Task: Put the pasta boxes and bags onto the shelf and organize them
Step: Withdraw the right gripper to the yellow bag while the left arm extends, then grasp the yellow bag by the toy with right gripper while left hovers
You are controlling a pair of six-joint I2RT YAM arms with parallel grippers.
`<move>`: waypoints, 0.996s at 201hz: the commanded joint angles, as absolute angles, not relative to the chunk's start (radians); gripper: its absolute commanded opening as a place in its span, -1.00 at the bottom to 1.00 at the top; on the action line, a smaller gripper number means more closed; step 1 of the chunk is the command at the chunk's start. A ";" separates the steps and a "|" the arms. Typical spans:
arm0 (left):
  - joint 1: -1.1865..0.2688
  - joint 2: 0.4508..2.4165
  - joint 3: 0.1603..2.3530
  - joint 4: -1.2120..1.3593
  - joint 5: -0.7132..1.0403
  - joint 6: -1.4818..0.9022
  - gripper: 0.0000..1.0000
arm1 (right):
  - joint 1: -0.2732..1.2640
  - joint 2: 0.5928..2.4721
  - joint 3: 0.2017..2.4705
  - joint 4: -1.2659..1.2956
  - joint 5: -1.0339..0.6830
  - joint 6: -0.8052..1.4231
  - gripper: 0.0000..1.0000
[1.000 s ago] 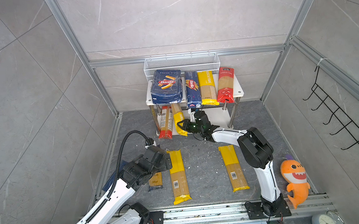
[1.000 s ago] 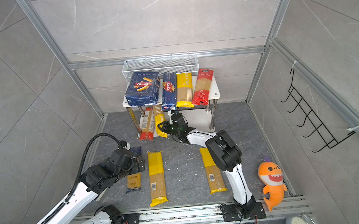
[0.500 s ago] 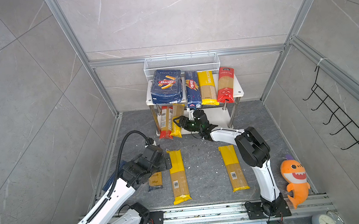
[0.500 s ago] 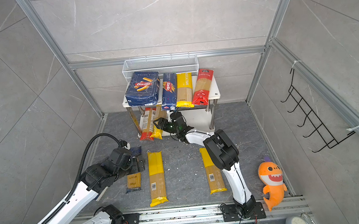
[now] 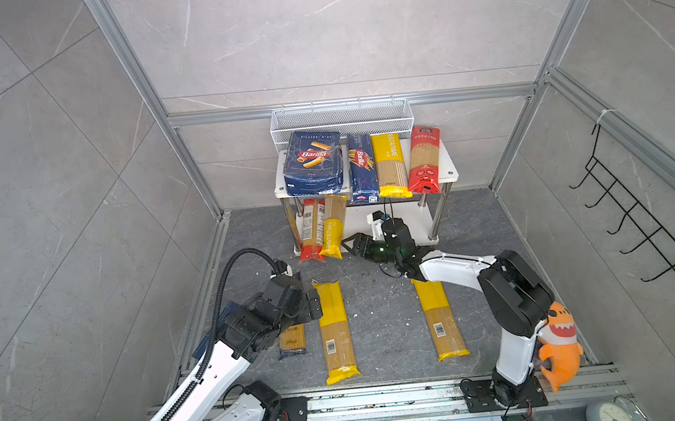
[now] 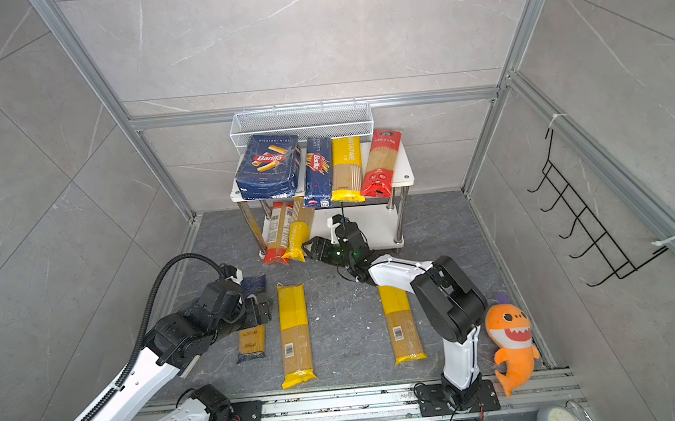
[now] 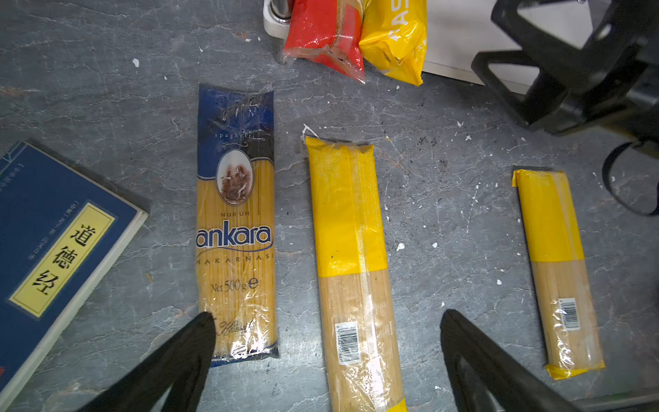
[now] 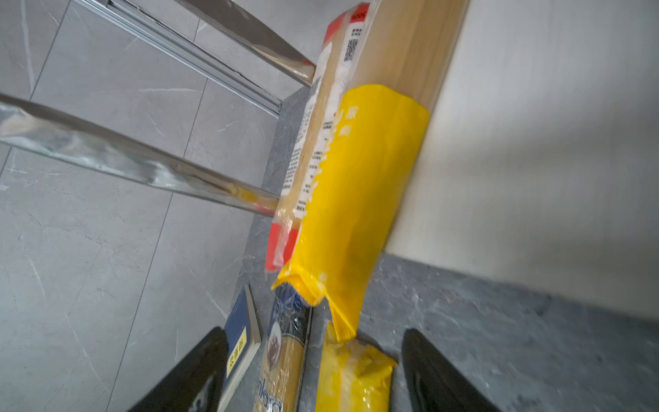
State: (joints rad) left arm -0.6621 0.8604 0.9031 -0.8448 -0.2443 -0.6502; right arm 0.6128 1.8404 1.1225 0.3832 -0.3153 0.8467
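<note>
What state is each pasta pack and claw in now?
Barilla rigatoni box, on top board.
Barilla spaghetti box, on top board.
upper yellow bag, on top board.
upper red bag, on top board.
lower red bag, on bottom board, overhanging.
lower yellow bag, on bottom board, overhanging.
ankara bag, on floor.
middle yellow bag, on floor.
rightmost yellow bag, on floor.
left claw, open, empty.
right claw, open, empty.

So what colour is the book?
The book is dark blue with a yellow label; clearest in left wrist view.

White links (image 5: 449, 264), black joints (image 5: 514, 296), corrugated black cable (image 5: 246, 251).
</note>
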 commanded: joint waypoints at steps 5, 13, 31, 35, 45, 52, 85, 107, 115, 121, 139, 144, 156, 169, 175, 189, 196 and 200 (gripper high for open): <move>-0.658 0.844 0.871 -0.814 -0.189 -0.683 1.00 | 0.623 1.700 1.003 0.320 -0.294 0.781 0.57; -0.659 0.843 0.859 -0.801 -0.166 -0.692 1.00 | 0.623 1.654 0.957 0.300 -0.279 0.769 0.58; -0.663 0.835 0.821 -0.755 -0.113 -0.716 1.00 | 0.623 1.553 0.871 0.232 -0.255 0.740 0.58; -0.665 0.832 0.812 -0.744 -0.104 -0.721 1.00 | 0.623 1.526 0.852 0.217 -0.249 0.738 0.58; -0.673 0.827 0.790 -0.720 -0.092 -0.738 1.00 | 0.623 1.468 0.805 0.169 -0.231 0.730 0.59; -0.679 0.825 0.779 -0.701 -0.086 -0.749 1.00 | 0.623 1.425 0.776 0.125 -0.213 0.723 0.59; -0.746 0.858 0.740 -0.603 -0.072 -0.779 1.00 | 0.623 1.243 0.709 -0.209 -0.028 0.712 0.60; -0.837 0.928 0.751 -0.545 -0.095 -0.783 1.00 | 0.622 1.131 0.661 -0.358 0.066 0.738 0.67; -0.872 0.964 0.763 -0.528 -0.106 -0.783 1.00 | 0.623 1.089 0.638 -0.389 0.083 0.747 0.70; -0.898 0.992 0.773 -0.517 -0.114 -0.783 1.00 | 0.623 1.059 0.620 -0.411 0.092 0.756 0.72; -0.965 1.082 0.808 -0.479 -0.127 -0.777 1.00 | 0.623 0.996 0.582 -0.475 0.121 0.779 0.74; -0.982 1.105 0.817 -0.467 -0.129 -0.774 1.00 | 0.623 0.983 0.573 -0.494 0.129 0.786 0.74; -1.018 1.161 0.839 -0.436 -0.127 -0.772 1.00 | 0.623 0.959 0.556 -0.533 0.141 0.804 0.75; -1.051 1.214 0.866 -0.412 -0.129 -0.769 1.00 | 0.622 0.939 0.537 -0.567 0.150 0.826 0.75; -1.066 1.235 0.877 -0.405 -0.131 -0.767 1.00 | 0.623 0.932 0.531 -0.579 0.153 0.835 0.76; -1.091 1.279 0.902 -0.388 -0.133 -0.767 1.00 | 0.622 0.915 0.513 -0.608 0.158 0.860 0.76; -1.102 1.299 0.911 -0.381 -0.134 -0.766 1.00 | 0.623 0.906 0.504 -0.618 0.158 0.872 0.76; -1.109 1.310 0.916 -0.376 -0.133 -0.768 1.00 | 0.623 0.902 0.498 -0.622 0.159 0.879 0.76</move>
